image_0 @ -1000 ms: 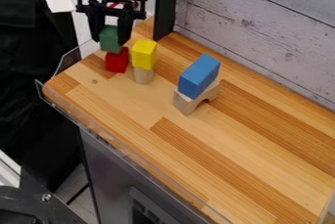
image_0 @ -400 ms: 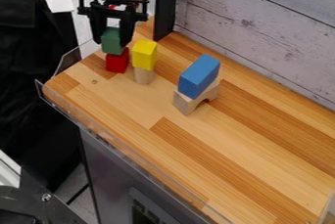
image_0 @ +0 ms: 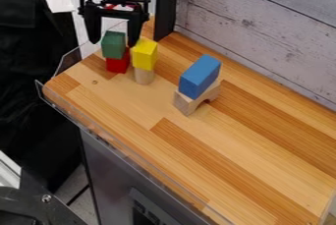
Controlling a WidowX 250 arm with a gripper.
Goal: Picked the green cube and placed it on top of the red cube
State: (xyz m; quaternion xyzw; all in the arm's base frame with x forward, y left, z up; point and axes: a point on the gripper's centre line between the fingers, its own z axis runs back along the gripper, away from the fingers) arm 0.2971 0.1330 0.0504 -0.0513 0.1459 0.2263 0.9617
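Atop red cube (image_0: pixel 117 64), plain green cube (image_0: pixel 113 45).

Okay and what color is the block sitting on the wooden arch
The block on the arch is blue, clearest in the camera view.

This looks like a robot lab: a black robot hand (image_0: pixel 113 42) hangs over a small wood counter (image_0: pixel 249 155). Toy blocks (image_0: pixel 117 65) are close by it, a board wall (image_0: pixel 263 20) stands beside it, and a dark part with a bolt (image_0: pixel 46 198) is well apart from it.

Camera view | from above, slanting down | faces counter (image_0: pixel 118 103), plank wall (image_0: pixel 263 32) | mid-range
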